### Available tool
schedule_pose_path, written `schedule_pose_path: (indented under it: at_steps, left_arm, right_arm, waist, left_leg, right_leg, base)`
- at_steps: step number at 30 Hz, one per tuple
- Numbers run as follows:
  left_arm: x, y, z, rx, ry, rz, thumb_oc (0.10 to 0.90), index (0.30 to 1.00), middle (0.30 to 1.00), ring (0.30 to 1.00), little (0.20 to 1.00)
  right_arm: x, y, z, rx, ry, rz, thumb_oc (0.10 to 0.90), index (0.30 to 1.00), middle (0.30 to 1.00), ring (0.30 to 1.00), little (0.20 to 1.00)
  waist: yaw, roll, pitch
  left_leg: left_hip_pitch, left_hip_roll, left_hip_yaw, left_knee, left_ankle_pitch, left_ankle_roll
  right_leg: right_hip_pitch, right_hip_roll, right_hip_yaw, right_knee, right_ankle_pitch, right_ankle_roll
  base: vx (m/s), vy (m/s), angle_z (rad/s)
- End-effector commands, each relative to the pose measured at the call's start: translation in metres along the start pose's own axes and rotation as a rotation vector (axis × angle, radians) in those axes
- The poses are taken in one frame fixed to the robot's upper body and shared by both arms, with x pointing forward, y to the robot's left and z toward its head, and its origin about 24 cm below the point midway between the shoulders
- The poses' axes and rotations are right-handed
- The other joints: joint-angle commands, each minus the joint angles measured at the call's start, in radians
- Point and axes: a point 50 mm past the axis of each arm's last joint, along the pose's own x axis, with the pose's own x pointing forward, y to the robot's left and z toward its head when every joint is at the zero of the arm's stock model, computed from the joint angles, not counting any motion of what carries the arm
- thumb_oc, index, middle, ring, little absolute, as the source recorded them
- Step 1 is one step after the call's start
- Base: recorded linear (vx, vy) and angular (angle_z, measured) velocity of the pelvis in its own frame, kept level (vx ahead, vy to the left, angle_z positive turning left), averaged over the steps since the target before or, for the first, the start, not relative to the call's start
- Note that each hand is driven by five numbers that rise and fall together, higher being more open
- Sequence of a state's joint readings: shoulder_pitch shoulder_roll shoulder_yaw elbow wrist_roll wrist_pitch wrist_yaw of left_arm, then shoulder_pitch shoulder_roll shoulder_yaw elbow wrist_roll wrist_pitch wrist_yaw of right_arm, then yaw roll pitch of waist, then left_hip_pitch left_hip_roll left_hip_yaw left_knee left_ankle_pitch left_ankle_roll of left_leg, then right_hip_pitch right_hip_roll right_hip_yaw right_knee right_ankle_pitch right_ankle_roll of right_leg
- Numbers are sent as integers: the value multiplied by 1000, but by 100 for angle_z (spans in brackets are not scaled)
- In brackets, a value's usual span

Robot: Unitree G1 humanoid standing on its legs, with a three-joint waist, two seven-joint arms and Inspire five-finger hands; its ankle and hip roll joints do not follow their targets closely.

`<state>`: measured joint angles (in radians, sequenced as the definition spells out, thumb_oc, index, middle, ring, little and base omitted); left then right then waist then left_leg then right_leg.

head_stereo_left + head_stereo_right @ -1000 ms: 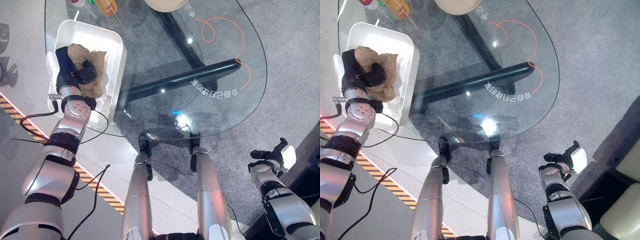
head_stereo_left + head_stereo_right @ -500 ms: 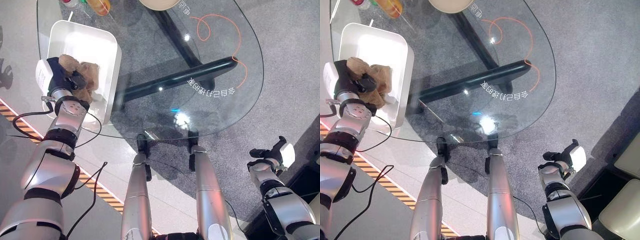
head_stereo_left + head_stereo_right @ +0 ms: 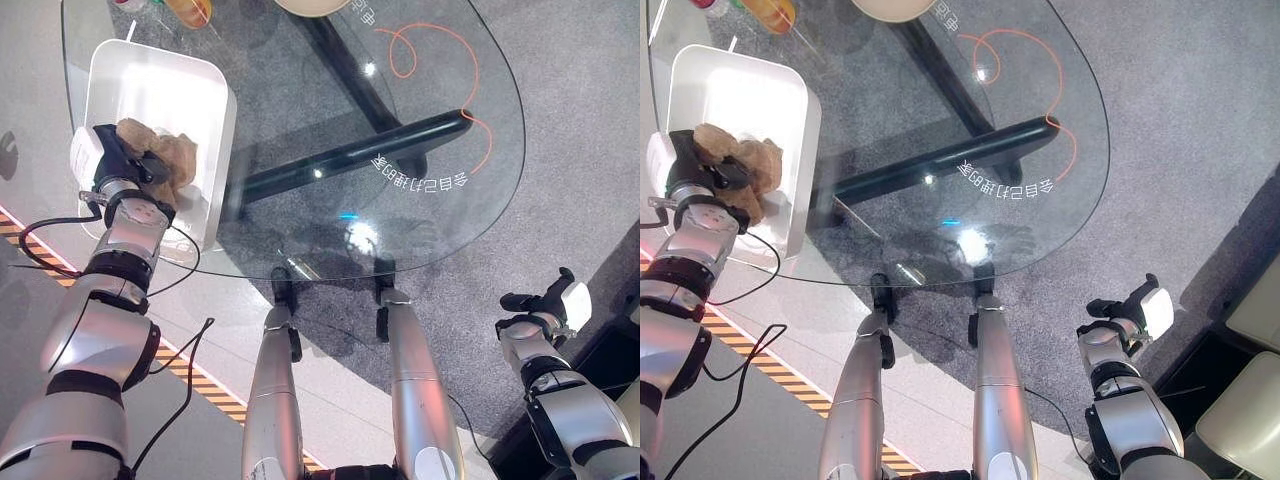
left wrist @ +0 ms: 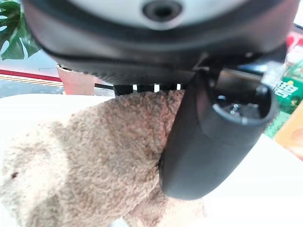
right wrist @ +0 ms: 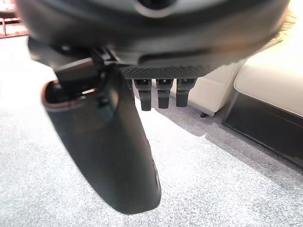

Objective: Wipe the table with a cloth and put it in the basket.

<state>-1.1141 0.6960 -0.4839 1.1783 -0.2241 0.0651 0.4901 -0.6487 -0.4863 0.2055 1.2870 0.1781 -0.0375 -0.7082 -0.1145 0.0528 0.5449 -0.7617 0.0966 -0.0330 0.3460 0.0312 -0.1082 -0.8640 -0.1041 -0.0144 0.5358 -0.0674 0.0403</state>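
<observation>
A crumpled brown cloth (image 3: pixel 163 155) hangs inside the white basket (image 3: pixel 226 118), which stands on the left end of the round glass table (image 3: pixel 430 230). My left hand (image 3: pixel 108 158) is at the basket's near-left wall, shut on the cloth. In the left wrist view the thumb (image 4: pixel 208 142) presses the cloth (image 4: pixel 94 161) against the palm. My right hand (image 3: pixel 545 312) hangs low at the right, off the table and over the grey carpet. Its fingers are relaxed and hold nothing.
An orange bottle (image 3: pixel 188 10) and a beige plate (image 3: pixel 320 5) sit at the table's far edge. A black table leg (image 3: pixel 350 155) shows under the glass. Yellow-black tape (image 3: pixel 190 375) runs along the floor at the left. A beige sofa (image 3: pixel 1250 400) stands at the right.
My left hand has drawn back toward the basket's near-left wall, and the cloth has bunched up and come with it. The view has shifted a little. The right hand stays put.
</observation>
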Motion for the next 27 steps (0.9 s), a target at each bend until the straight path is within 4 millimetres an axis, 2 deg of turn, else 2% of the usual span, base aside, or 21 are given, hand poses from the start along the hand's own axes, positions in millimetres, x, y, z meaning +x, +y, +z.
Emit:
schedule_pose_path:
  at_steps: [1, 3, 5, 6, 27]
  left_arm:
    - [20, 56, 12, 7, -11, 180, 133, 328, 328, 328, 233]
    - [20, 56, 13, 11, -16, 174, 182, 371, 371, 371, 282]
    - [19, 55, 13, 4, -16, 171, 421, 575, 575, 575, 521]
    - [19, 54, 14, -2, -18, 169, 800, 900, 900, 900, 900]
    - [19, 57, 19, -47, -36, 188, 800, 900, 900, 900, 900]
  right_arm:
    - [20, -40, -16, -67, 22, -127, 800, 900, 900, 900, 900]
    - [20, -40, -16, -67, 23, -127, 800, 900, 900, 900, 900]
    - [21, -41, -16, -67, 23, -126, 800, 900, 900, 900, 900]
    - [21, -40, -15, -67, 21, -126, 800, 900, 900, 900, 900]
    - [18, -37, -17, -54, 18, -120, 800, 900, 900, 900, 900]
  waist:
    - [3, -17, -25]
    - [3, -17, -25]
    - [3, -16, -25]
    - [3, -16, -25]
    - [6, -18, -25]
  left_leg:
    - [-20, -63, 94, 79, -69, 106]
    - [-19, -64, 93, 78, -69, 106]
    - [-18, -64, 94, 76, -69, 106]
    - [-18, -64, 94, 76, -69, 106]
    - [1, -68, 84, 58, -62, 105]
  right_leg:
    - [35, 44, -35, -90, 39, -26]
    - [38, 44, -35, -92, 39, -25]
    - [38, 44, -35, -94, 40, -25]
    - [38, 43, -35, -95, 41, -25]
    - [58, 45, -33, -112, 49, -22]
  base:
    - [0, 0, 0]
    - [0, 0, 0]
    - [0, 0, 0]
    - [0, 0, 0]
    - [-2, -1, 0]
